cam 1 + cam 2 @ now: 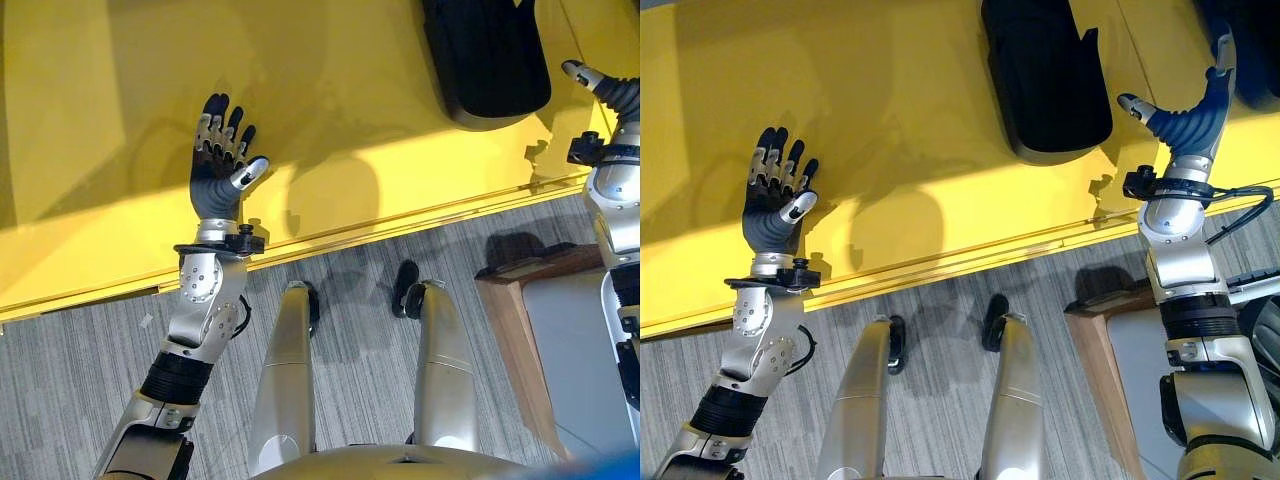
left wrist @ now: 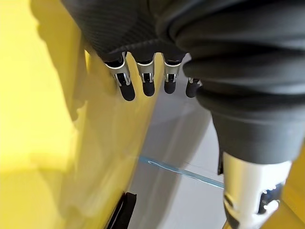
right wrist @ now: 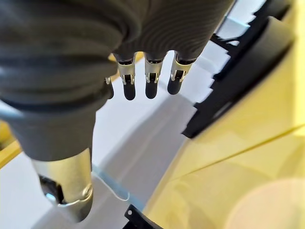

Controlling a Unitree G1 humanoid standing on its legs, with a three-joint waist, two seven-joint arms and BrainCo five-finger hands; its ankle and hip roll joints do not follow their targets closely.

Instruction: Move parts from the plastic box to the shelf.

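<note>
A large black moulded part (image 1: 487, 60) lies on a broad yellow surface (image 1: 120, 100), at its far right. My left hand (image 1: 218, 180) is raised over the near left of the yellow surface, open with fingers straight and spread, holding nothing. My right hand (image 1: 1188, 125) stands just right of the black part (image 1: 1045, 80), open and empty, thumb apart from the fingers. In the left wrist view the straight fingers (image 2: 127, 88) point along the yellow surface. In the right wrist view the fingers (image 3: 128, 86) are straight, with a black part (image 3: 238, 81) beyond them.
The yellow surface ends in a near edge (image 1: 400, 215) running across the view, with grey striped floor (image 1: 80, 370) below it. A brown-edged stand with a grey top (image 1: 560, 330) sits at the lower right, under my right arm.
</note>
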